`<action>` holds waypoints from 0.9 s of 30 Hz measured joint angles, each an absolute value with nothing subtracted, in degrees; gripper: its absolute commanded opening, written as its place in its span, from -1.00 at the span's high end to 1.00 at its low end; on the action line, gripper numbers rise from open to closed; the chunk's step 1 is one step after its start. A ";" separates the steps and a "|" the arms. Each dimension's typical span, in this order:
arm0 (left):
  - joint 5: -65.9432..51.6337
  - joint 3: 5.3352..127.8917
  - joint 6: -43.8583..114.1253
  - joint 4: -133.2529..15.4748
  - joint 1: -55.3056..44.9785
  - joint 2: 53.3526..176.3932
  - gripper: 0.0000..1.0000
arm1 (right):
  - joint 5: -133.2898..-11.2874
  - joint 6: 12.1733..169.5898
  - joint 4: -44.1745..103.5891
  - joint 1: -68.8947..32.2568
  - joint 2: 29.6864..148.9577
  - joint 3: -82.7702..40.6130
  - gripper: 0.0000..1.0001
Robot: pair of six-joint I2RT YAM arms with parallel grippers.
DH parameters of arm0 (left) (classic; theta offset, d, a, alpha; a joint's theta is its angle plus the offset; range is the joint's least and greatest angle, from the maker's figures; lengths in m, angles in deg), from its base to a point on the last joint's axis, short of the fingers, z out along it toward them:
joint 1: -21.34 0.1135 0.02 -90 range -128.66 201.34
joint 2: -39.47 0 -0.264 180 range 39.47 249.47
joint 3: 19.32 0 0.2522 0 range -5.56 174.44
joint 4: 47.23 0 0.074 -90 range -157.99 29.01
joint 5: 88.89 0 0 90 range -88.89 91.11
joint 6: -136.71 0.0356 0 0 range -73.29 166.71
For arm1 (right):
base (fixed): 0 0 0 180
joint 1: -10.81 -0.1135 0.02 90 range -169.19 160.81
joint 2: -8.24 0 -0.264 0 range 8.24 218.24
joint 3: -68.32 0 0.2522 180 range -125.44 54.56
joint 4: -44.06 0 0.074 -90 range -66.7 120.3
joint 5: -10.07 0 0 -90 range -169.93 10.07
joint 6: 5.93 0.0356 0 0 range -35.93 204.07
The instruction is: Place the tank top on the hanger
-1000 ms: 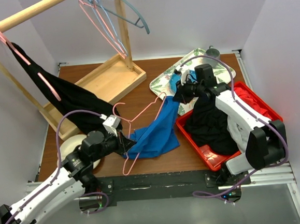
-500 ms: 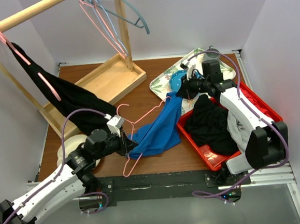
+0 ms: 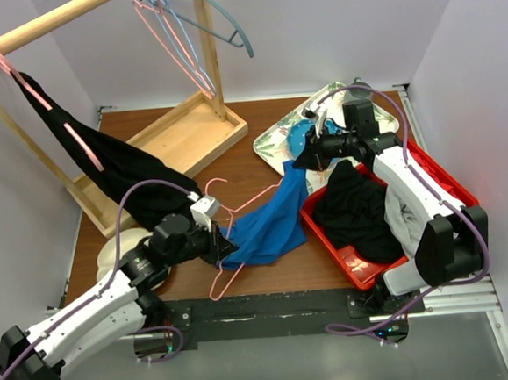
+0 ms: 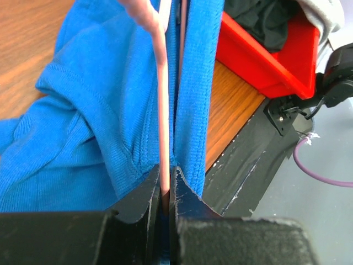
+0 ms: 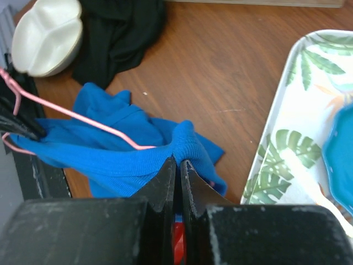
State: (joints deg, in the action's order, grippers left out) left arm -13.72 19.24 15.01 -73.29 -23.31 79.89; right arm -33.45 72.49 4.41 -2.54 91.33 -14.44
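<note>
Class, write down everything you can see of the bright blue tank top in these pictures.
The tank top is royal-blue ribbed knit with stitched hems, crumpled and stretched diagonally over the wooden table, beside the red bin. The right gripper pinches a raised fold at its far end. The pink wire hanger runs into the fabric; the left gripper is shut on that wire at the near end, fabric on both sides.
</note>
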 measured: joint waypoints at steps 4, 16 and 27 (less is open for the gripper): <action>-14.51 20.75 15.93 -72.65 -23.31 80.70 1.00 | -32.07 69.28 2.21 -3.56 91.53 -15.00 0.43; -14.79 21.91 17.30 -74.05 -23.31 75.89 1.00 | -36.58 62.31 -5.01 -3.39 90.87 -22.35 -0.62; 0.72 47.24 22.20 -92.65 -23.31 84.87 1.00 | -31.20 56.17 -11.24 -2.93 84.73 -24.60 -0.77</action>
State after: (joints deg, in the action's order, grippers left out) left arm 0.72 47.24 22.20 -92.65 -23.31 84.87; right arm -31.20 56.17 -11.24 -2.93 84.73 -24.60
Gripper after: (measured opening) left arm 0.091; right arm 0.856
